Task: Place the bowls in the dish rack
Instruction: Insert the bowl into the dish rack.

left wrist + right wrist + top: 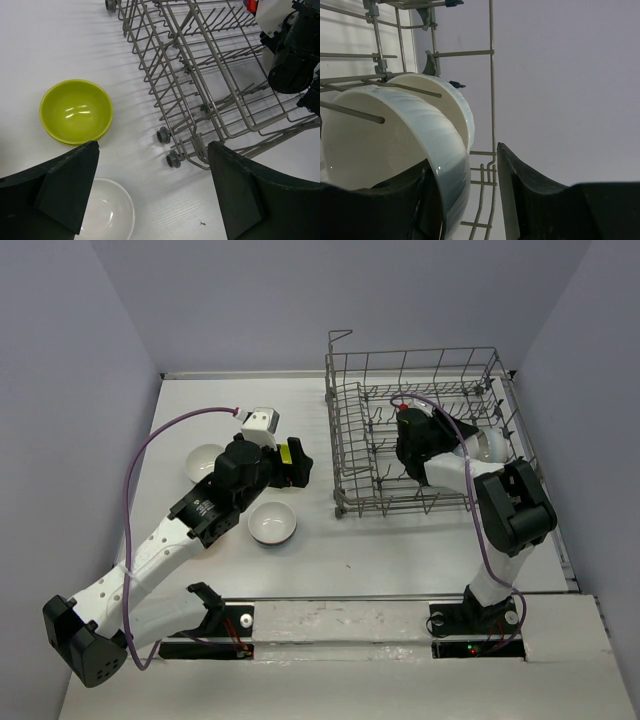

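A white table (400,550) boxed in by plain lilac-grey walls carries the dish rack (415,355) toward its far right. Inside the rack, at its right end, two white bowls stand on edge between the tines: the nearer bowl (395,145) and, just behind it and overlapping it, the second bowl (452,97). The right gripper (464,165) is down in the rack astride the nearer bowl's rim. Its jaws are apart, one finger inside the bowl and a gap showing between the bowl's outer wall and the other finger, so it does not look clamped. The step in hand seems to be letting this bowl go. To do that well, both fingers should stand clear of the wall before the arm moves. The gripper should then back out along the plane of the rim, up between the wires, so it neither drags the bowl off its tines nor nudges the second bowl. Outside the rack, just beyond its left wall, the left gripper (152,165) hangs with jaws wide apart and nothing between them, above the lime green bowl (76,111). A loose white bowl (272,523) and a farther white bowl (205,462) sit on the table farther left of the rack, not yet loaded.
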`<action>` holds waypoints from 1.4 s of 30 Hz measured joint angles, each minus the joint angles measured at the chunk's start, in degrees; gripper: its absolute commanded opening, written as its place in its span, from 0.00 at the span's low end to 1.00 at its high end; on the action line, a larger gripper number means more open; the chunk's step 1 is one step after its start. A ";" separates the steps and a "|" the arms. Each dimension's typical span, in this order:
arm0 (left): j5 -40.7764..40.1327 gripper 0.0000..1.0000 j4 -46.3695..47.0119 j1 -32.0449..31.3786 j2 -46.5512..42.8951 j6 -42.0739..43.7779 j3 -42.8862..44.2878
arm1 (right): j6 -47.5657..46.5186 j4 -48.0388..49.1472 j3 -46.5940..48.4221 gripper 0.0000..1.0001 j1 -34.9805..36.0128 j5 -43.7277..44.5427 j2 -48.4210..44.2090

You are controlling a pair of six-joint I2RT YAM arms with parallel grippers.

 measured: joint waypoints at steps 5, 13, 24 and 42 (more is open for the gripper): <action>0.00 0.99 0.00 0.00 0.00 0.00 0.00 | 3.30 -4.52 1.46 0.52 0.00 -0.42 0.22; -0.02 0.99 0.00 0.00 0.00 0.00 0.00 | 12.02 -15.45 5.62 0.54 0.00 -1.44 1.16; -0.44 0.99 0.00 -0.37 0.00 0.02 0.00 | 21.00 -26.14 9.20 0.54 0.39 -3.56 1.40; -0.81 0.99 0.00 -0.61 0.00 0.07 0.00 | 34.62 -40.61 15.10 0.55 1.99 -12.83 1.38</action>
